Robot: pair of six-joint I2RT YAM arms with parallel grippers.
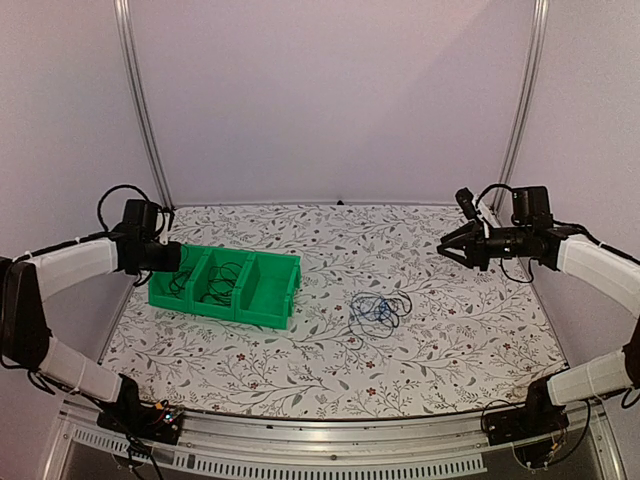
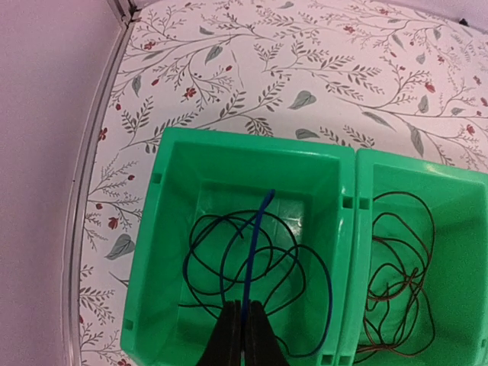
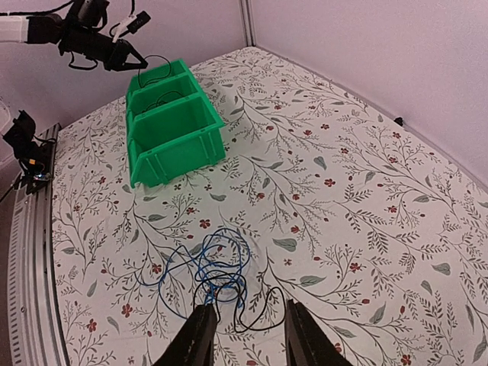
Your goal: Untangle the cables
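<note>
From above, the left gripper (image 1: 172,258) hangs over the left compartment of the green bin (image 1: 270,312), which sits on the left half of the floral table (image 1: 450,340). The bin has three compartments in a row, and thin dark loops show in the left and middle ones. The snarl (image 1: 378,310) of blue and black cables lies flat on the table just right of the bin, apart from it. The right gripper (image 1: 447,248) is held in the air to the far right of the snarl, well apart from it, with its fingers spread.

In the left wrist view, the left gripper (image 2: 244,324) has its jaws closed together, and a blue cable (image 2: 255,252) runs straight up out from between them. Under it a black cable (image 2: 217,267) lies coiled on the floor of the left compartment. A dark cable (image 2: 396,267) is looped in the next compartment, past the bin's (image 2: 347,252) dividing wall.

In the right wrist view, the right gripper (image 3: 249,309) has its jaws partly open and holds nothing. The snarl (image 3: 217,278) lies on the table (image 3: 366,191) just beyond the fingertips, blue loops in the middle and black strands trailing outward. The bin (image 3: 179,156) is farther off, with the left gripper (image 3: 136,61) above its far end.
</note>
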